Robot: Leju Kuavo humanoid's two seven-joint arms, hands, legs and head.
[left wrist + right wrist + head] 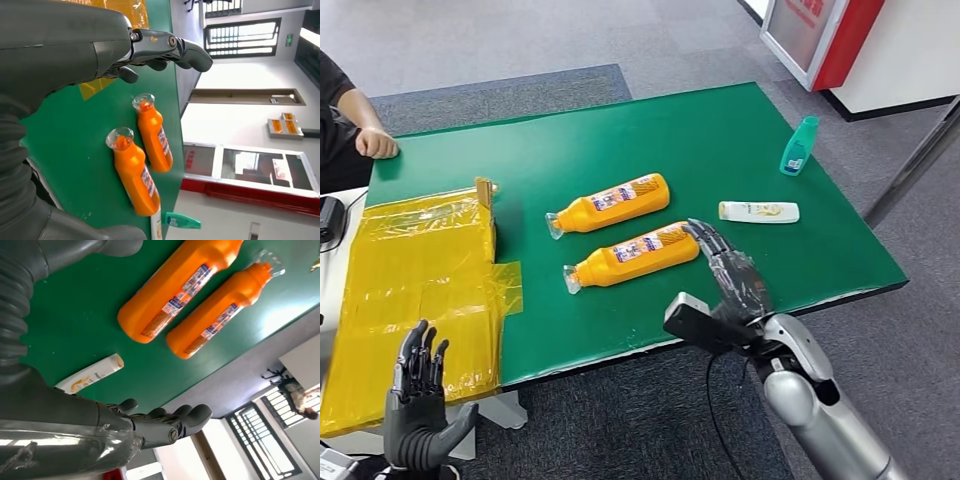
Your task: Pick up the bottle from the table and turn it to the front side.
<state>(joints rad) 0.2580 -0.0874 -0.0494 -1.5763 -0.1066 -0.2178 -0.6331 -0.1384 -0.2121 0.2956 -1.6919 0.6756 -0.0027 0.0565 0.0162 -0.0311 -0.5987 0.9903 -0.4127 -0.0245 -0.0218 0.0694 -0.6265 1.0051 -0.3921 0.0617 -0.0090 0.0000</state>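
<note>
Nearest, at the lower left, the left hand [416, 405] is raised palm-in below the table's near edge, its fingers upright and slightly apart, its thumb out to the side, holding nothing. It hangs in front of a sheet of yellow plastic [410, 290] taped over the left end of the green table [697, 140].

At the near right, the right hand [731, 270] reaches over the near edge of the table on its silver arm [818, 410]. Its fingers [705, 238] are stretched out almost straight and close together, empty, with the tips just beside the base of the near orange bottle [637, 255]; whether they touch it I cannot tell. From the right wrist, the same fingers [170, 422] lie flat and extended with nothing between them.

The near orange bottle lies on its side in the middle of the table, label up, clear cap to the left. The far orange bottle [610, 204] lies just behind it, nearly parallel and apart from it, cap also to the left.

To the right of the bottles lies a white tube [759, 211]. Farther right, near the far right corner, rests a small teal bottle [800, 146].

At the far left corner, a person's hand [376, 143] rests on the table edge.
</note>
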